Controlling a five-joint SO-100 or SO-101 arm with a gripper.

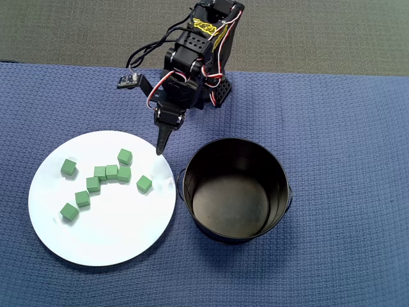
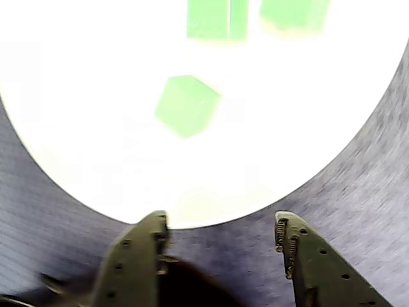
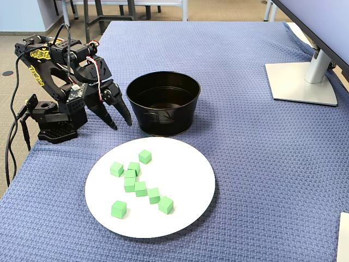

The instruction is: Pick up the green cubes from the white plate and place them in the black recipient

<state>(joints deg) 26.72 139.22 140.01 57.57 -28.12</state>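
Note:
Several small green cubes (image 1: 112,171) lie loose on the white plate (image 1: 108,236), also seen in the fixed view (image 3: 140,189) on the plate (image 3: 185,174). The black recipient (image 1: 230,203) stands empty right of the plate; in the fixed view it (image 3: 163,120) is behind the plate. My gripper (image 1: 162,142) is open and empty, hovering over the cloth just off the plate's rim, between plate and pot, as the fixed view (image 3: 120,123) shows. In the wrist view the gripper (image 2: 218,220) points at the plate's edge (image 2: 287,115), with one cube (image 2: 186,105) ahead.
The arm's base (image 3: 54,128) sits at the cloth's left edge in the fixed view, with cables trailing off. A monitor stand (image 3: 302,82) is at the far right. Blue cloth (image 3: 262,164) covers the table.

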